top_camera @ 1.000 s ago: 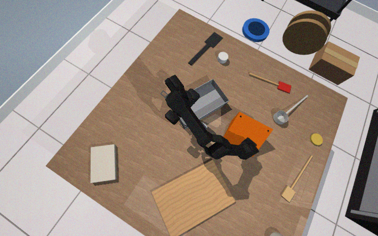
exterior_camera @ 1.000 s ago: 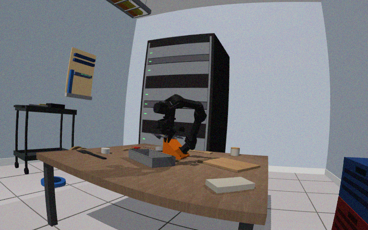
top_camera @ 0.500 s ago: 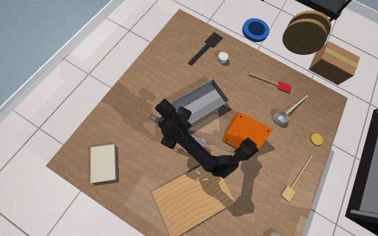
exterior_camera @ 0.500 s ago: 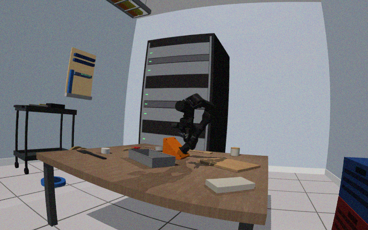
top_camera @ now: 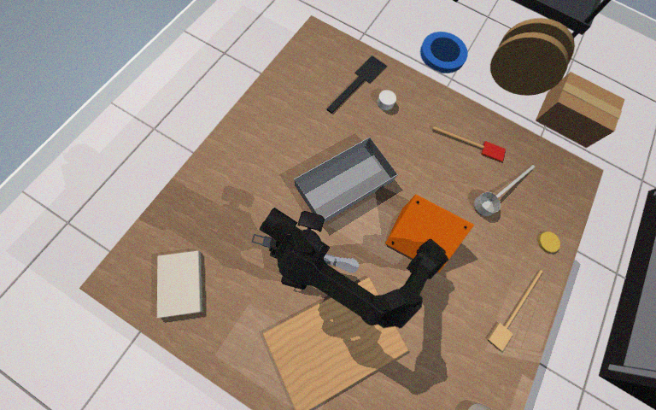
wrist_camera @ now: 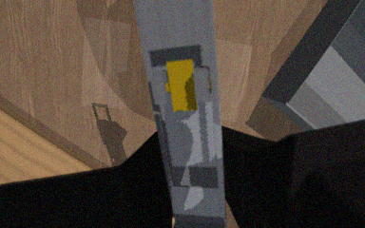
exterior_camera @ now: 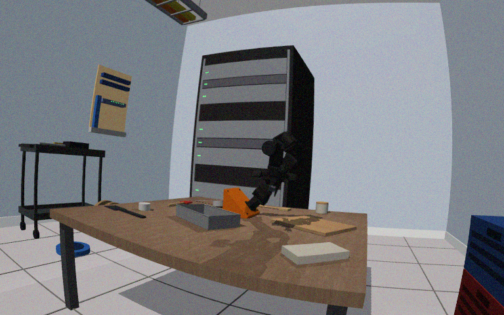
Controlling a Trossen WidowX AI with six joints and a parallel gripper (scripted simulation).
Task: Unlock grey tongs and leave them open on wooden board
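The grey tongs are held in the air in my gripper, which is shut on them. In the top view their scalloped end shows right of the arm and the hinge loop left of it; the arm hides the middle. The wrist view shows a yellow lock piece in the tongs; their arms look close together. Their exact tilt is hard to tell. The wooden board lies below and to one side. The grey roasting tin is on the other side, with nothing across it.
The orange wedge block stands at the arm's base, right of the tin. A cream block lies left of the board. A ladle, a black spatula and a white cylinder are farther off.
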